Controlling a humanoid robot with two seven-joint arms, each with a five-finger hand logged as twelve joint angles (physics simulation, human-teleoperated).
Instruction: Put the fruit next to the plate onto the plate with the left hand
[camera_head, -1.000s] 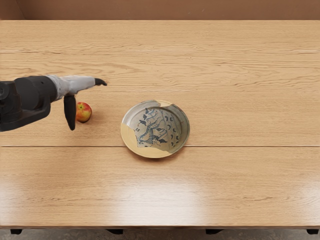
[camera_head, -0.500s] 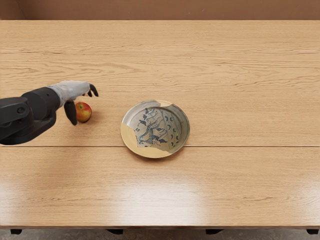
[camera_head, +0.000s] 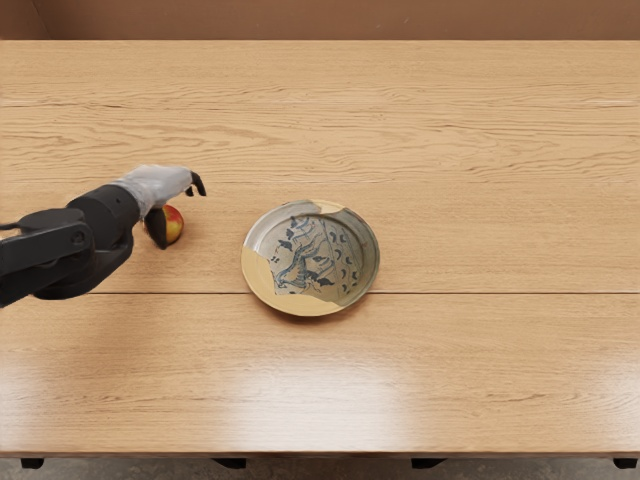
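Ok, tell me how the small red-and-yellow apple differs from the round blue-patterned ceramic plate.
The small red-and-yellow apple is far smaller than the round blue-patterned ceramic plate. The apple is a ball; the plate is flat and shallow. The apple is partly hidden by the left hand over it; the plate lies fully in view, untouched. Both rest on the wooden table.

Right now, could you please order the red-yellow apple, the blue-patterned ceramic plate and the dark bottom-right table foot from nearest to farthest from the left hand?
From the left hand, head view:
1. Red-yellow apple, just under it, at left.
2. Blue-patterned ceramic plate, centre, to the apple's right.
3. Dark table foot, bottom-right corner.
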